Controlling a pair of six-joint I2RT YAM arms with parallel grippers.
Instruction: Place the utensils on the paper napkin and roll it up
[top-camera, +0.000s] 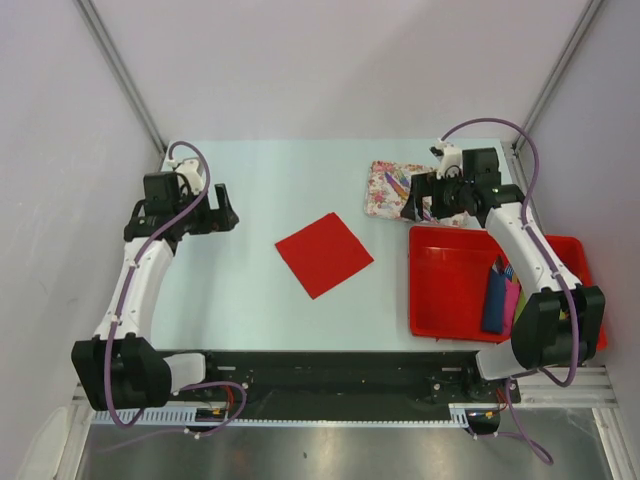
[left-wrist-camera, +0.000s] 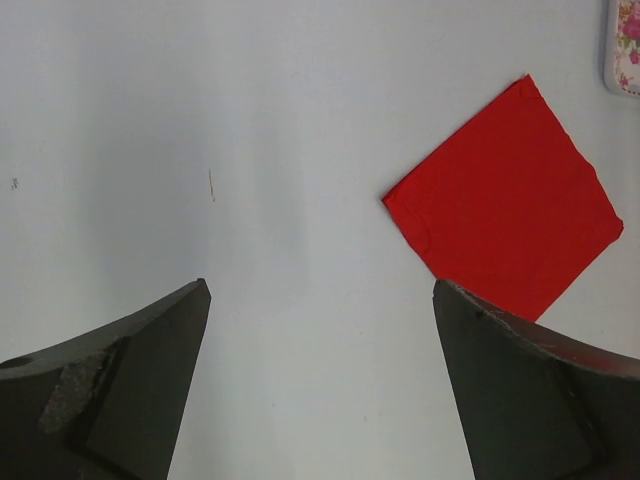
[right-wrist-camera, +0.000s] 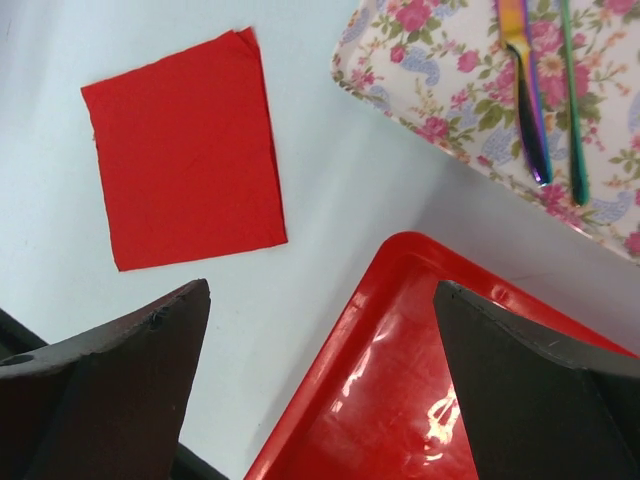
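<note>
Right wrist view: right gripper (right-wrist-camera: 320, 295) spread wide and empty over the tray (right-wrist-camera: 390, 400) corner, utensils (right-wrist-camera: 532, 100) lying on the floral mat (right-wrist-camera: 430, 75) beyond. Left gripper (left-wrist-camera: 320, 295) spread too, nothing held; napkin (left-wrist-camera: 510, 200) flat mid-table, just ahead.

utensils (right-wrist-camera: 527, 95): tops cut off by frame | rolls (top-camera: 494, 298): partly behind right arm (top-camera: 530, 245)

Plain red paper napkin (top-camera: 324, 254), iridescent purple-green utensils (right-wrist-camera: 525, 95), mat (right-wrist-camera: 430, 80) — pink floral on cream, glossy red tray (right-wrist-camera: 380, 370)
</note>
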